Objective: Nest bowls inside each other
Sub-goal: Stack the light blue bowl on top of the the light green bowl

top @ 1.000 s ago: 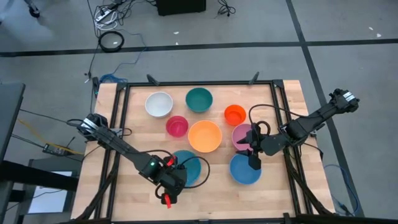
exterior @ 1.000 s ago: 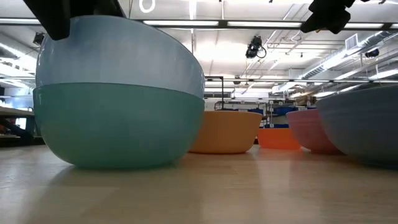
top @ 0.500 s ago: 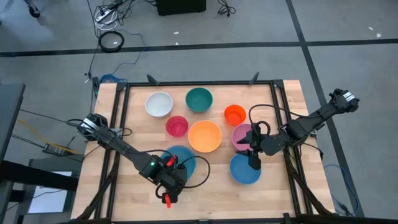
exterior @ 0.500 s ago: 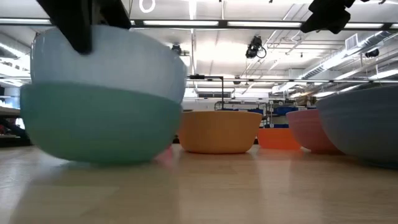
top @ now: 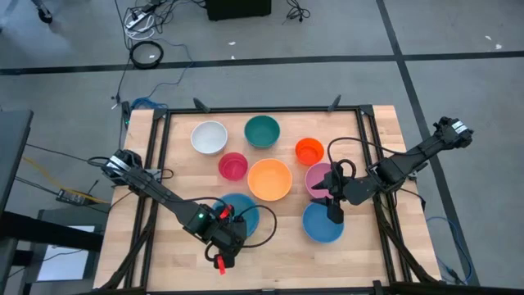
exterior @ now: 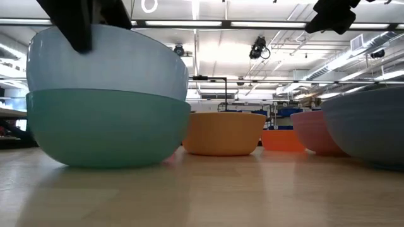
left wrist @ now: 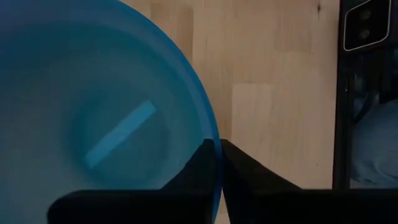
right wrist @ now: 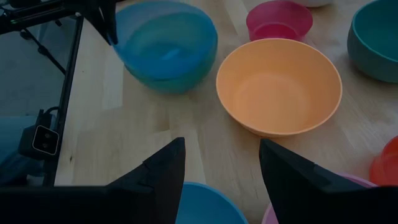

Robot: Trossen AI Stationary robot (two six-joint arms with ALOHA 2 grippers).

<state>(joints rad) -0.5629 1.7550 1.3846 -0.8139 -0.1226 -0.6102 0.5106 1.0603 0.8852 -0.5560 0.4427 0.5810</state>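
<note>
A light blue bowl (exterior: 107,60) sits nested in a teal-green bowl (exterior: 107,129) at the table's near left; the lower bowl rests by its base on the wood. My left gripper (top: 226,231) is shut on the blue bowl (top: 241,213). My right gripper (top: 334,215) hangs open above the edge of a second blue bowl (top: 321,225), next to a pink bowl (top: 318,176), touching nothing. An orange-yellow bowl (top: 269,179), a small red bowl (top: 232,165), a white bowl (top: 209,137), a dark teal bowl (top: 262,130) and a small orange-red bowl (top: 309,151) stand singly. My left gripper pinches the blue bowl's rim (left wrist: 210,127) on its near-left side, one finger inside the bowl and one outside. The fingers (exterior: 79,28) come down from above at a slant. The bowl sits nearly level inside the teal-green bowl, which stands on the table.
Black frame rails (top: 157,164) run along the table's left, right and far sides. Bare wood (top: 274,246) lies along the near edge between the two blue bowls. The orange-yellow bowl (right wrist: 280,84) stands close beyond my right gripper (right wrist: 221,180).
The blue bowl sits in the teal-green bowl at about the same angle as a second ago. The nested pair has slid a little toward the table's left edge. My left gripper's finger has come onto the bowl's rim.
</note>
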